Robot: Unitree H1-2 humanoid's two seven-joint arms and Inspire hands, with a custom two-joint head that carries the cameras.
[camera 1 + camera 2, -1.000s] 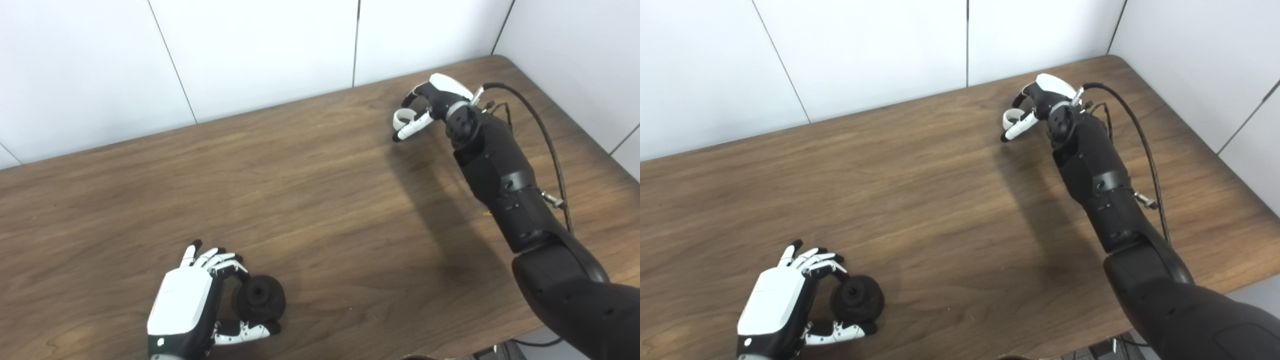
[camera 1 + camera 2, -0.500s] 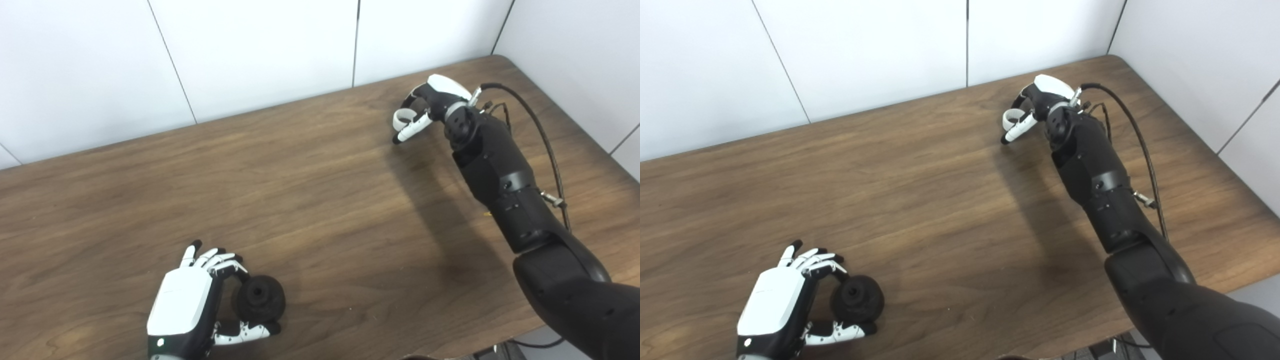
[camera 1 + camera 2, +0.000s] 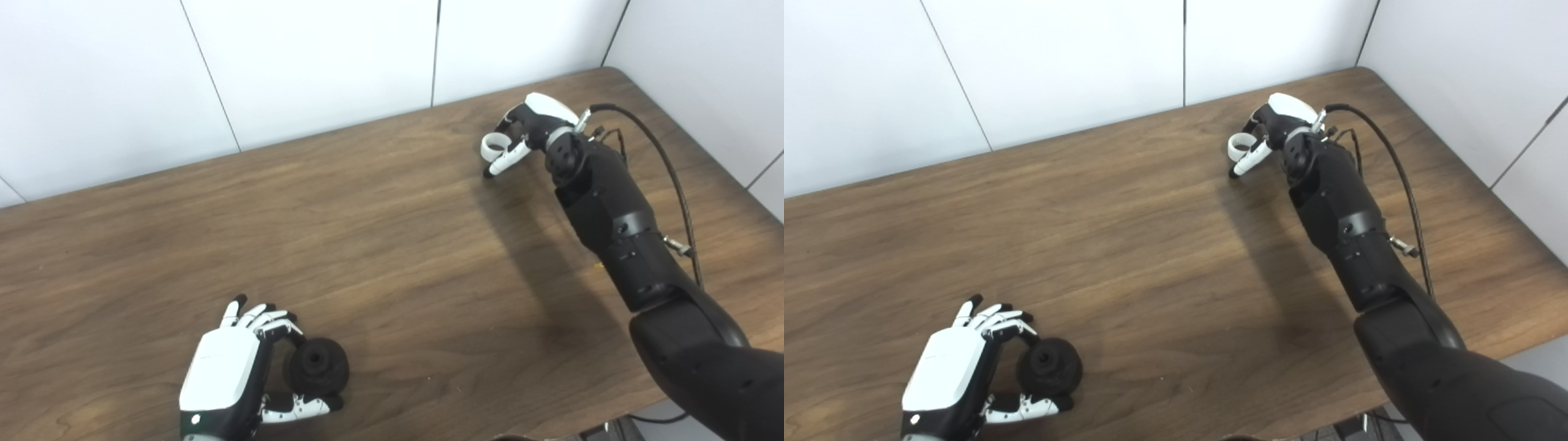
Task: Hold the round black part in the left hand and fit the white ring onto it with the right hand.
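A brown wooden counter was seen below white wall panels. The right hand was held over the far right of the counter, clenched on the white ring. At the near left edge, the left hand was closed around the round black part, well apart from the ring.

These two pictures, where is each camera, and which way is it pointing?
Left eye view: on the robot's head, looking down at the wooden table; shows the left hand on the round black part.
Right eye view: beside it, same downward look; shows the right hand with the white ring.
Shared: same scene, both arms, slightly offset.
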